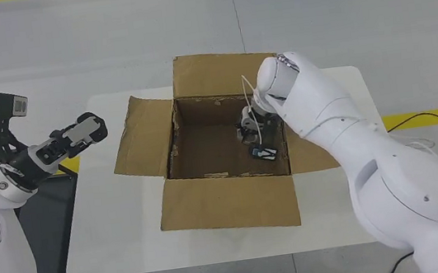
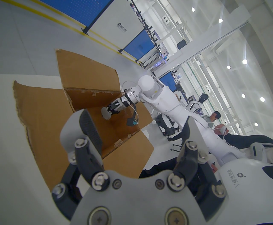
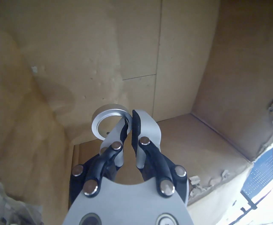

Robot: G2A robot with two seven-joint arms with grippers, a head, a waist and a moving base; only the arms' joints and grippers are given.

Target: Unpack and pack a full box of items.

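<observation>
A: What does the top view show?

B: A brown cardboard box stands on the white tabletop, and all four of its flaps are folded outward. The right end effector is down inside the box, close to the wall on the right arm's side. The left end effector is outside the box, beyond the flap on the left arm's side and apart from it.

A: And the left wrist view?

B: The left end effector is wide. Its two fingers stand far from each other and there is nothing between them. Beyond them is the box, which has torn paper along its rim. Inside the box, the right end effector holds the silver ring. From this side the ring looks like a pale round disc. I cannot tell whether it touches the floor of the box.

A: How does the ring look in the right wrist view?

B: The right end effector is narrow and is clamped on the rim of the silver ring, with one finger inside the ring and the other outside. The ring is round and shallow, with a narrow, shiny silver rim and a hollow middle. Behind it is the floor of the box, which is plain brown cardboard with a seam, and one inner corner of the box. Some scraps of torn paper hang at the edge of the box.
</observation>
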